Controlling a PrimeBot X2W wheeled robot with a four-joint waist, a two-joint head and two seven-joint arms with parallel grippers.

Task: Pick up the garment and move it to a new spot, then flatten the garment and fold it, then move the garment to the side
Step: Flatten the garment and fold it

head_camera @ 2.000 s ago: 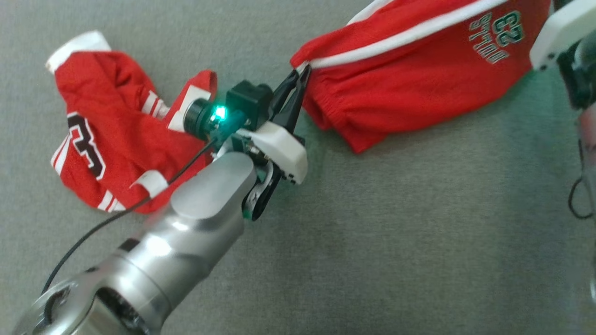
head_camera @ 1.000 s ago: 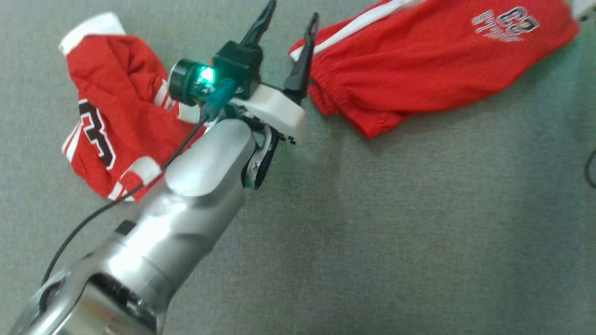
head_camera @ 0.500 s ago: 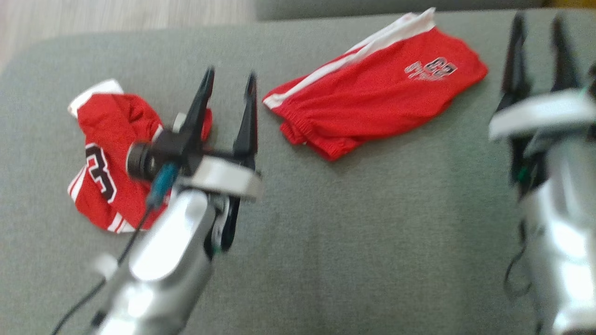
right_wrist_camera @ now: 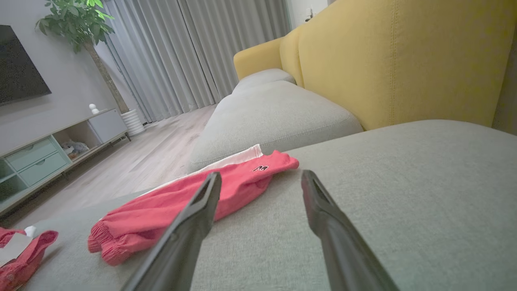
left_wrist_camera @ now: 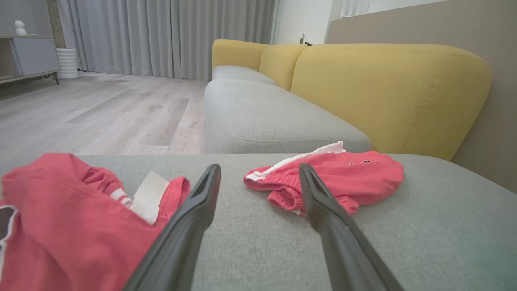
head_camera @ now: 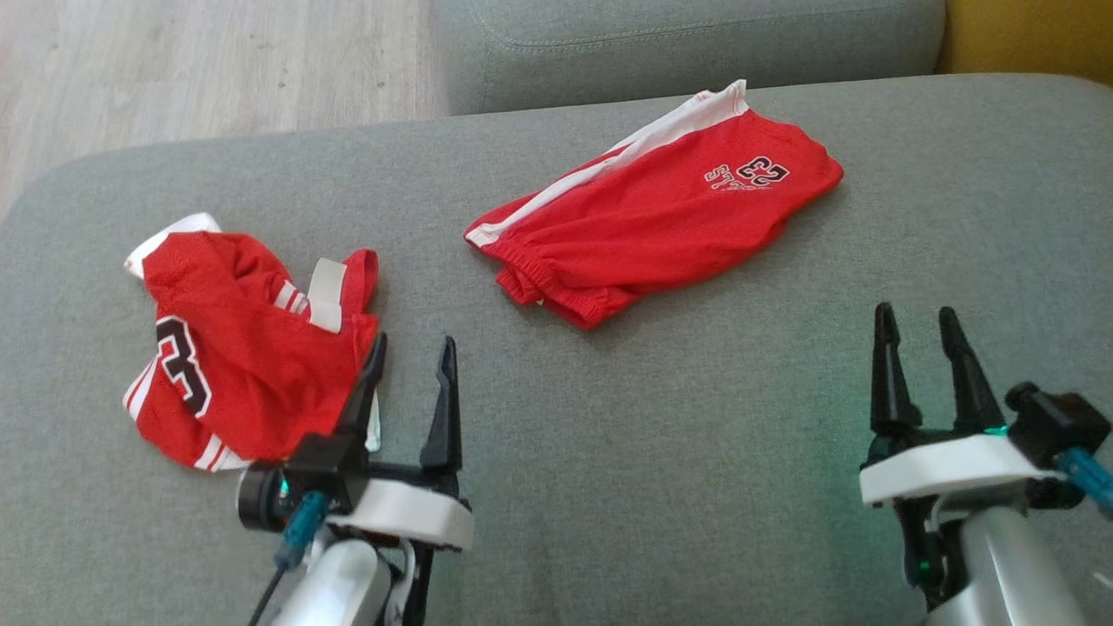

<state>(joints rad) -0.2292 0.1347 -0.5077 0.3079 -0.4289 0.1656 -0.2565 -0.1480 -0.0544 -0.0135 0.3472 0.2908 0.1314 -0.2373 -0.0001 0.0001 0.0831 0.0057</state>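
Folded red shorts with a white side stripe and the number 23 lie at the far middle of the grey couch seat; they also lie ahead in the left wrist view as red shorts and in the right wrist view as red shorts. A crumpled red jersey with white trim sits at the left. My left gripper is open beside the jersey's right edge, holding nothing. My right gripper is open at the lower right, well apart from the shorts.
A second grey seat cushion adjoins the far edge, with a yellow backrest at the right. Wooden floor lies beyond the couch's far left edge. A low cabinet and a plant stand across the room.
My left gripper let go of the shorts' waistband corner, opened and drew back toward me. The right gripper came into view, open. The head camera pulled back, showing the whole seat.
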